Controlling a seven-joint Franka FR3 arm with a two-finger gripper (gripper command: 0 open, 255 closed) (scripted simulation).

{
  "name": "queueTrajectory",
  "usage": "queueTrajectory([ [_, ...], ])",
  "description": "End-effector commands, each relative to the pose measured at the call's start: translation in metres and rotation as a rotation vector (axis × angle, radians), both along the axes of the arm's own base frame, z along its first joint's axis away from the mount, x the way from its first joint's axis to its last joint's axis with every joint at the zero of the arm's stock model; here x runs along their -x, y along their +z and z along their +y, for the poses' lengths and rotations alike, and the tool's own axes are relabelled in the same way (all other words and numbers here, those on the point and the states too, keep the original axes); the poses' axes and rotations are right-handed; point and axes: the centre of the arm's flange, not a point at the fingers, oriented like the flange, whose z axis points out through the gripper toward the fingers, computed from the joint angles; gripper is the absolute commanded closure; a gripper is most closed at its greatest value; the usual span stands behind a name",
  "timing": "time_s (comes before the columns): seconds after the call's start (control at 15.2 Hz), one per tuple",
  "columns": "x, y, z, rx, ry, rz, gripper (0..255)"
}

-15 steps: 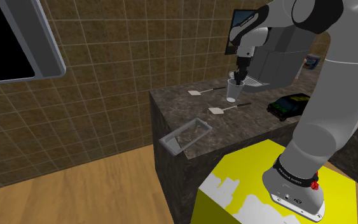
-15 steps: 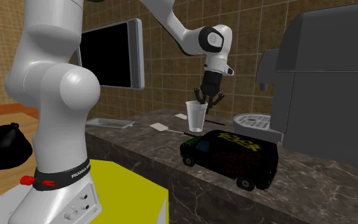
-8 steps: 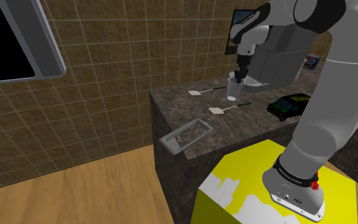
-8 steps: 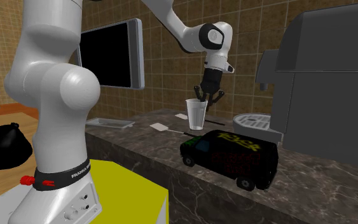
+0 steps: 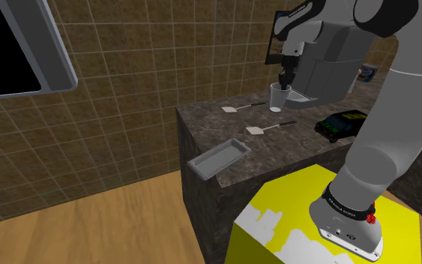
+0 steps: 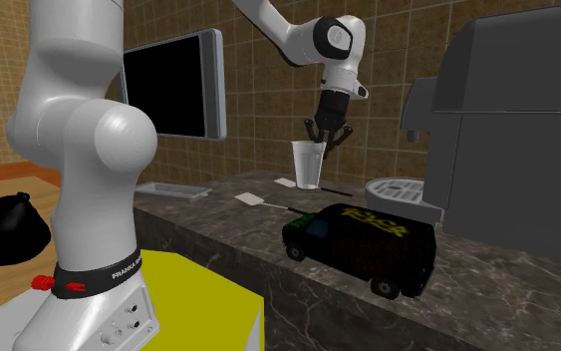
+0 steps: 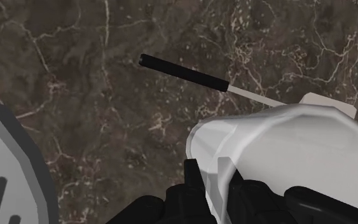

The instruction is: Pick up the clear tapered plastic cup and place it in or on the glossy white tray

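Your gripper (image 5: 285, 81) is clamped on the cup (image 5: 279, 97) at its rim, one finger inside and one outside. That is why the cup hangs upright, seemingly just clear of the counter (image 5: 202, 127), far back by the coffee machine (image 5: 329, 67). The tray (image 5: 218, 159) sits well apart at the counter's near corner, on the shoulder view's left.

My gripper (image 7: 209, 177) is all black against the cup (image 7: 285, 165), a pale, milky grey-white, and the counter (image 7: 107, 95) under it is dark stone veined with thin pale lines. In the shoulder view the tray (image 5: 219, 159) left of centre is light grey, the stand (image 5: 291, 202) at lower right is bright yellow with a ragged white patch, and the wall (image 5: 142, 67) across the upper left is brown square tiles. The toy van (image 6: 360, 244), low in the second exterior view's middle, is black with yellow-green lettering.
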Motion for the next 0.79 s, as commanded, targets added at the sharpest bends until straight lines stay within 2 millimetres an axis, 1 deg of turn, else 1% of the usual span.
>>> queueTrajectory([
  [0.0,0.0,0.011,0.0,0.0,0.0,0.0,255],
  [0.46,0.0,0.048,0.0,0.0,0.0,0.0,255],
  [0.53,0.0,0.049,0.0,0.0,0.0,0.0,255],
  [0.73,-0.001,0.052,0.04,0.0,0.0,0.0,255],
])
